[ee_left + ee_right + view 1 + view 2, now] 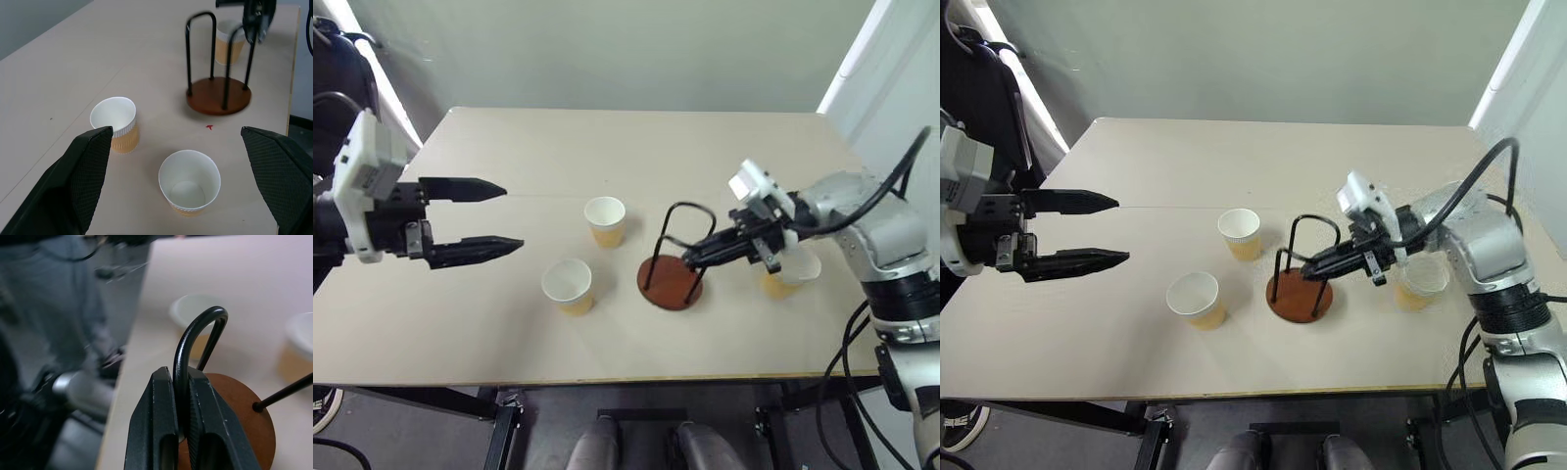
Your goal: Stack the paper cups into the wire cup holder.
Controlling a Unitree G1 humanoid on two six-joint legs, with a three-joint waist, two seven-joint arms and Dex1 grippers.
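Observation:
The wire cup holder (670,282), a reddish-brown disc with black wire loops, stands at the table's middle right. My right gripper (692,257) is shut on one of its wire loops (194,330), which runs between the two fingers (155,426). One paper cup (790,271) stands just behind that gripper, partly hidden by it. Two more paper cups (605,220) (568,286) stand upright left of the holder, mouths up. My left gripper (512,217) hovers open over the table's left side, pointing toward those cups, with nothing between its fingers (90,166).
The pale table (489,333) has its front edge close below the cups and holder. A cable (891,186) loops over the right arm. A small red mark (209,127) lies on the table near the holder's base.

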